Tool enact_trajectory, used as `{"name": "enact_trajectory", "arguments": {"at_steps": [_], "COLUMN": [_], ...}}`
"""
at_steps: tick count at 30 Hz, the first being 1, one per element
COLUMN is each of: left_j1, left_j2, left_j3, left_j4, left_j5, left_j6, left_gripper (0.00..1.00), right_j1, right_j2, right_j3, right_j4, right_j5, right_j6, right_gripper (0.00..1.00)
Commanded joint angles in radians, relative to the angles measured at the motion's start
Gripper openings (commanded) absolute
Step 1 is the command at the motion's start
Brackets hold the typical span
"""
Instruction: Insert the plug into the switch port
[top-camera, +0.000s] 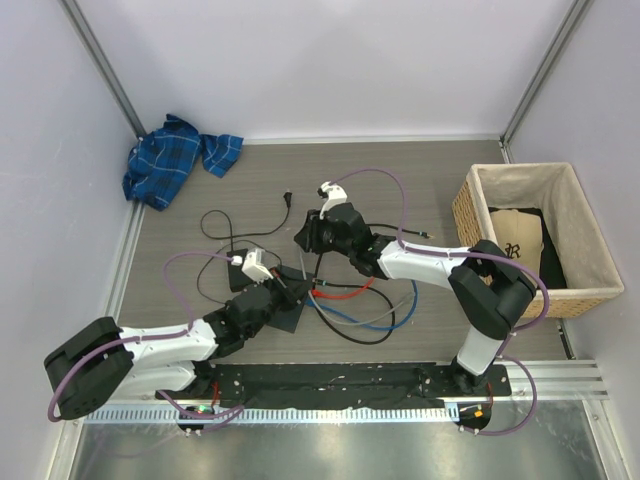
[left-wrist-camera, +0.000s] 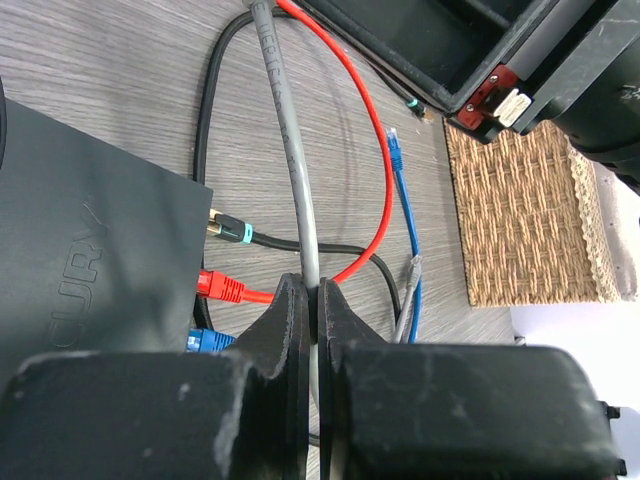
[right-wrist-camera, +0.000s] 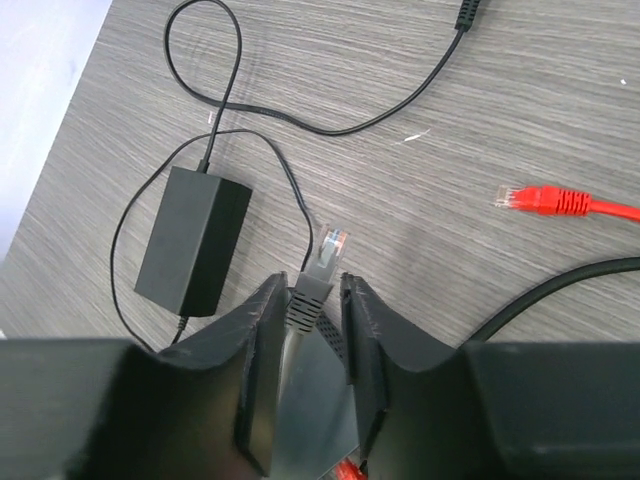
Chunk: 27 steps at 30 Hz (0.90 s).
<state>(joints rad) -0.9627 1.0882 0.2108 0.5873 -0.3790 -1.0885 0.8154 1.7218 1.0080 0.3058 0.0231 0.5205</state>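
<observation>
Two grippers share one grey cable (left-wrist-camera: 290, 150): the left gripper (left-wrist-camera: 310, 285) is clenched on it, and the right gripper (right-wrist-camera: 312, 290) brackets the plug (right-wrist-camera: 320, 262), though I cannot tell whether it grips. The plug's long axis points out beyond the right fingertips, while the switch port (left-wrist-camera: 200, 250) lies just beside the left gripper's tips.

Left arm (top-camera: 160, 345): stretched low, reaching forward and to the right.
Left gripper (left-wrist-camera: 312, 300): fingers pinched together — almost touching.
Right arm (top-camera: 430, 262): elbow bent, forearm reaching left.
Right gripper (right-wrist-camera: 310, 288): jaws partly apart.

We record: switch (left-wrist-camera: 90, 270) dark grey; plug (right-wrist-camera: 318, 275) grey, clear tip; red cable (left-wrist-camera: 365, 150), blue cable (left-wrist-camera: 405, 200), grey cable (left-wrist-camera: 290, 150); adapter brick (right-wrist-camera: 192, 240) black; cloth (top-camera: 165, 160) blue plaid; basket (top-camera: 462, 212) tan woven; table (top-camera: 420, 170) grey wood-grain.
</observation>
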Motion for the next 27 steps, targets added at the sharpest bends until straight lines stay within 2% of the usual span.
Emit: {"name": "enact_trajectory", "arguments": {"at_steps": [1,6,22,27], "left_j1": [-0.008,-0.011,-0.016,-0.019], "left_j2": [0.006,0.004,0.001,-0.002], "left_j3": [0.018,0.019,0.019,0.019], "left_j4": [0.042,0.04,0.036,0.028], "left_j5": [-0.037,-0.04,-0.049,-0.055], "left_j6": [0.032,0.035,0.047,0.052], "left_gripper": [0.0,0.0,0.0,0.02], "right_j1": [0.001,-0.001,0.001,0.002], "right_j2": [0.002,0.01,0.028,0.03], "right_j3": [0.041,0.061,0.092,0.09], "right_j4": [0.01,-0.01,-0.056,-0.057], "right_j5": [-0.009,-0.057,-0.052,-0.071], "right_j6": [0.015,0.018,0.016,0.01], "right_gripper": [0.34,0.33,0.33,0.13]}}
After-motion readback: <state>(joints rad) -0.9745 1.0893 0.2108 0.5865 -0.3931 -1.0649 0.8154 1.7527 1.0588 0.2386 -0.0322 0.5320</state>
